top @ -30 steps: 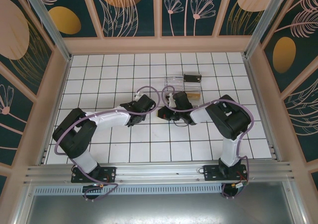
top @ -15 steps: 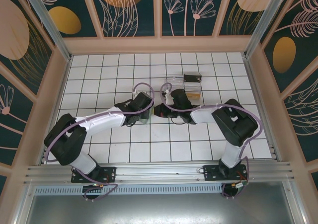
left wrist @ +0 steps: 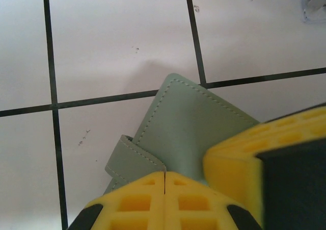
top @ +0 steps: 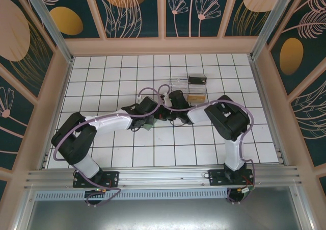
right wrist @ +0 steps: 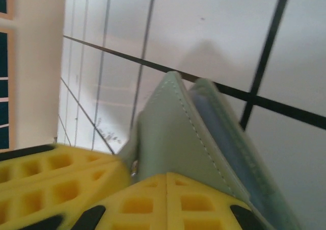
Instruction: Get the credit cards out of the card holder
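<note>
At the bottom of the overhead view the two arms (top: 109, 124) stood on their bases and were bent inward, their wrists meeting near the middle of the white tiled surface (top: 102, 77).

In the left wrist view the left pincer (left wrist: 164, 186) was clenched at the lower centre, its yellow fingers pressed together with no gap. It nipped the near edge of the card holder (left wrist: 196, 128) where a small strap tab met the main panel. The grey-green holder reached up the frame from there, and its rounded, stitched corner lay over a dark grout line. At the lower right of that view a yellow finger of the other arm overlapped the holder.

The right pincer (right wrist: 166, 189) was clenched too, gripping one leaf of the holder. In the right wrist view the holder stood parted like a tent, with bluish lining between its two leaves. The left arm's yellow finger lay just beside it at the lower left.

Beyond the wrists, toward the upper centre of the overhead view, sat a clear tray (top: 179, 82) with a small black box (top: 196, 80) at its far edge. Farthest off stood patterned wall panels (top: 132, 10).
</note>
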Robot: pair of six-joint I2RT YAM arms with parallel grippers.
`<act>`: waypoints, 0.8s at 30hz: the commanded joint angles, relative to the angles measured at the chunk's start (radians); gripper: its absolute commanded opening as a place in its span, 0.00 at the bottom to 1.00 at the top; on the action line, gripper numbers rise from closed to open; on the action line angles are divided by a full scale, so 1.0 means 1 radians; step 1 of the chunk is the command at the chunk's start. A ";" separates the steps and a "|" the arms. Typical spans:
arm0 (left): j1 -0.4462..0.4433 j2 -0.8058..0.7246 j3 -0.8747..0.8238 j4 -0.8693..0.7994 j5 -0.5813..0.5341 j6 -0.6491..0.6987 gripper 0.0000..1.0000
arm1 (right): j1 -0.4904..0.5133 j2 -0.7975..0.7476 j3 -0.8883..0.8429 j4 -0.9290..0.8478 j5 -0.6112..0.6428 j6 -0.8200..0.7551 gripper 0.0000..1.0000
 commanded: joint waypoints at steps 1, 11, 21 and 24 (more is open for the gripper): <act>-0.002 -0.003 -0.006 0.014 -0.009 -0.012 0.00 | -0.008 0.059 0.032 -0.053 0.024 0.000 0.00; 0.040 -0.075 -0.025 -0.016 -0.091 0.013 0.00 | -0.005 0.104 0.028 -0.195 0.155 -0.059 0.00; 0.089 -0.148 -0.073 -0.036 -0.122 0.025 0.00 | -0.005 0.107 0.037 -0.200 0.145 -0.070 0.00; 0.089 -0.175 -0.060 -0.050 -0.094 0.023 0.00 | -0.005 0.060 0.035 -0.192 0.120 -0.096 0.00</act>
